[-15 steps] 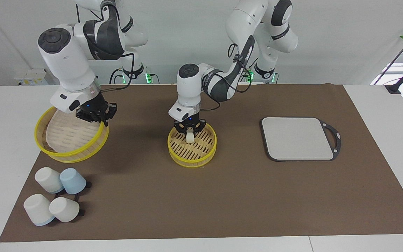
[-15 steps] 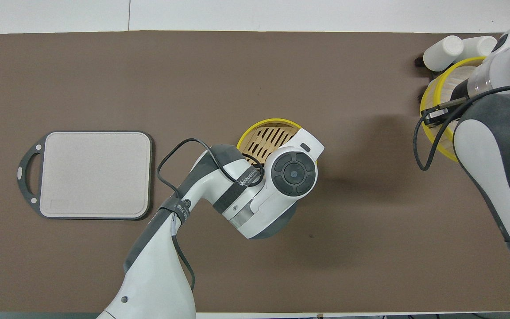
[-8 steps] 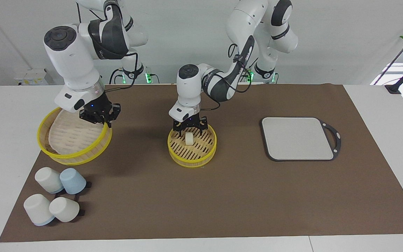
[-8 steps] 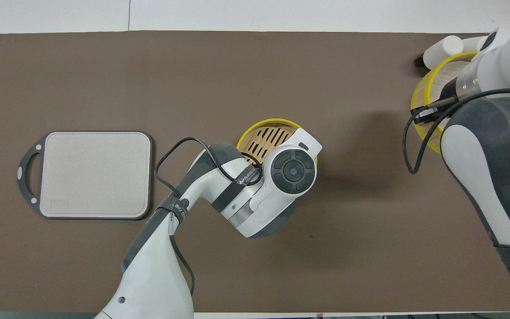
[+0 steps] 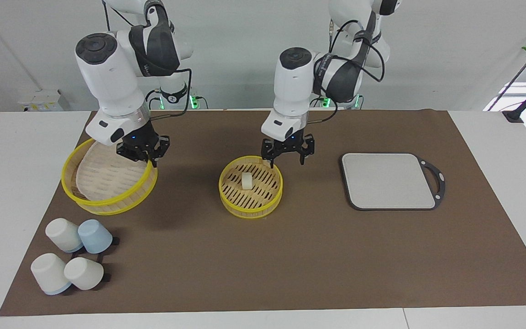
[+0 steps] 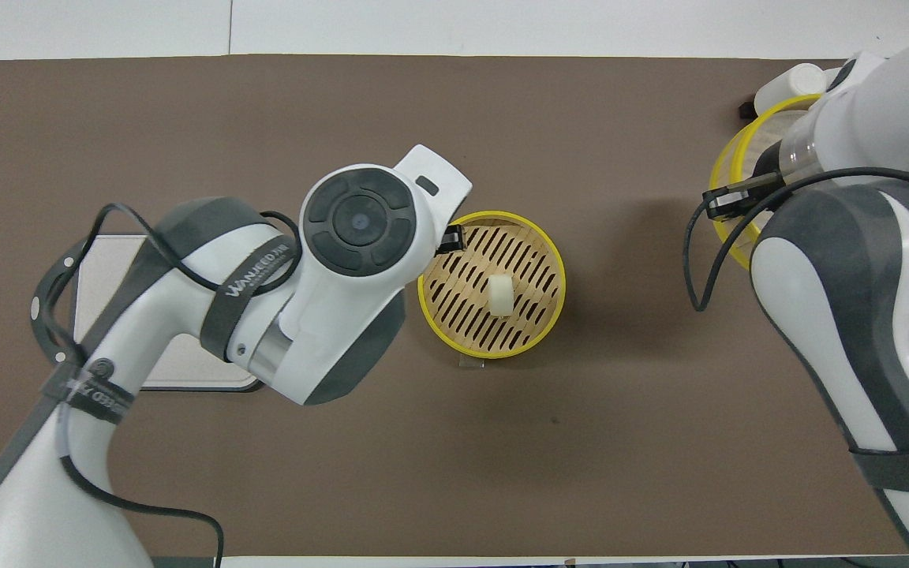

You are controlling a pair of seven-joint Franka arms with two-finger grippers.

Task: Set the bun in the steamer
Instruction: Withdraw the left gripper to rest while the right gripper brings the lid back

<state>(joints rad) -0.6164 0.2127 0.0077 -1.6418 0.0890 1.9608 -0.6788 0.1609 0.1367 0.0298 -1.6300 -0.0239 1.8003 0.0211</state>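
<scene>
Bun [image 5: 246, 180] in steamer [image 5: 250, 203]. Left pincer [image 5: 287, 154] let go, empty. Right pincer [image 5: 141, 153] clenched on lid [image 5: 107, 176], ready to cover.

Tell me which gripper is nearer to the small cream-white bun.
Left. The left gripper hangs open well above the table, off to the side of the yellow-rimmed steamer. The right gripper holds a yellow-rimmed basket at its end.

Bright, even light (soft shadows)
</scene>
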